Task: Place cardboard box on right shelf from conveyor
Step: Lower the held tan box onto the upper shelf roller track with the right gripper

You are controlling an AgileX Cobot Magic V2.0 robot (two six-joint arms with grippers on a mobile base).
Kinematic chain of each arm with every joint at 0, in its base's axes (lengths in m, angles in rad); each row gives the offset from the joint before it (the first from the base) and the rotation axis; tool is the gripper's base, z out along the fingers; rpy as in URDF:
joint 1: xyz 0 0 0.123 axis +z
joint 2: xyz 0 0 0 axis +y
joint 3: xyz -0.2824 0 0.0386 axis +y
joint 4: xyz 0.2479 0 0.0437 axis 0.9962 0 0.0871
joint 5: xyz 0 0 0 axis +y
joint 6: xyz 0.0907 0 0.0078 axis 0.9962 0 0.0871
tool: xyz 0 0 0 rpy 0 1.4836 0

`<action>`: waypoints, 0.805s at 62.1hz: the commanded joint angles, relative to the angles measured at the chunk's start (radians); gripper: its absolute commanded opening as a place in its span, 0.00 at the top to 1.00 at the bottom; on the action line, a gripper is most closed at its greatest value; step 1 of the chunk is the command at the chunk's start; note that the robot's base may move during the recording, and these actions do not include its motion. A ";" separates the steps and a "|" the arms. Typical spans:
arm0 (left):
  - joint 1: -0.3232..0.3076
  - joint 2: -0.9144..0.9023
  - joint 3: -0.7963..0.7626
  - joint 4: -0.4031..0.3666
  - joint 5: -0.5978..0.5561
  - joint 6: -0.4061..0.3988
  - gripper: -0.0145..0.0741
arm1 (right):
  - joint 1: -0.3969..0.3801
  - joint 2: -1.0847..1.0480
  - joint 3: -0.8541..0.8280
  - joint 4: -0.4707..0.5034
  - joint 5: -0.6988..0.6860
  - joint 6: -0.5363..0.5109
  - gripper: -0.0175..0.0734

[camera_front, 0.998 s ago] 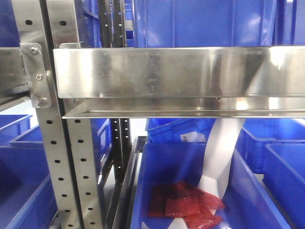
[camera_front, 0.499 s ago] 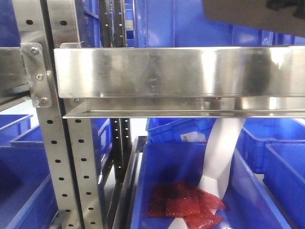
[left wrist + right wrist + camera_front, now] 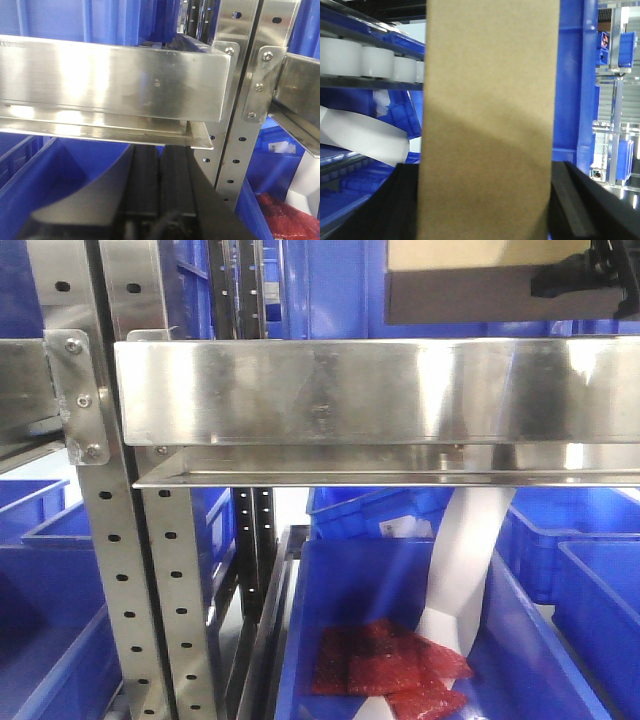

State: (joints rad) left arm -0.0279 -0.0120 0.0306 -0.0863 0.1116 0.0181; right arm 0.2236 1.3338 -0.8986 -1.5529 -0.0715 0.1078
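Note:
The cardboard box (image 3: 480, 290) hangs at the top right of the front view, just above the broad steel front lip of the right shelf (image 3: 340, 390). Its underside is in shadow. My right gripper (image 3: 485, 172) is shut on the cardboard box (image 3: 487, 115), whose tan face fills the middle of the right wrist view with a black finger (image 3: 570, 200) on each side. Part of that gripper (image 3: 590, 275) shows at the box's right end. My left gripper (image 3: 160, 175) is shut with nothing in it, low under a steel shelf lip (image 3: 110, 75). The conveyor is out of view.
Perforated steel uprights (image 3: 105, 540) stand at the left. Blue bins (image 3: 400, 280) sit on the shelf behind the box. A lower blue bin (image 3: 520, 640) holds red packets (image 3: 390, 670) and a white strip (image 3: 465, 560). White rollers (image 3: 360, 60) line a rack at the left.
The cardboard box came into the front view from the top right and moved left and down toward the shelf lip. It now sits level, with its tan face showing.

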 commanded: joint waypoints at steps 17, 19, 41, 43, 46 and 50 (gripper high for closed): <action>-0.004 -0.005 -0.003 -0.005 -0.082 -0.003 0.97 | 0.000 -0.032 -0.029 0.050 0.043 -0.004 0.60; -0.004 -0.005 -0.003 -0.005 -0.082 -0.003 0.97 | 0.000 -0.032 -0.029 0.055 0.037 -0.001 0.53; -0.004 -0.005 -0.003 -0.005 -0.082 -0.003 0.97 | 0.001 -0.034 -0.042 0.075 0.005 0.168 0.14; -0.004 -0.005 -0.003 -0.005 -0.082 -0.003 0.97 | 0.001 -0.034 -0.042 0.075 0.001 0.168 0.14; -0.004 -0.005 -0.003 -0.005 -0.082 -0.003 0.97 | 0.001 -0.034 -0.042 0.075 -0.008 0.168 0.14; -0.004 -0.005 -0.003 -0.005 -0.082 -0.003 0.97 | 0.001 -0.034 -0.041 0.076 -0.008 0.168 0.14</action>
State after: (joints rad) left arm -0.0279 -0.0120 0.0306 -0.0863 0.1116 0.0181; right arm 0.2254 1.3343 -0.9036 -1.4837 -0.0695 0.2668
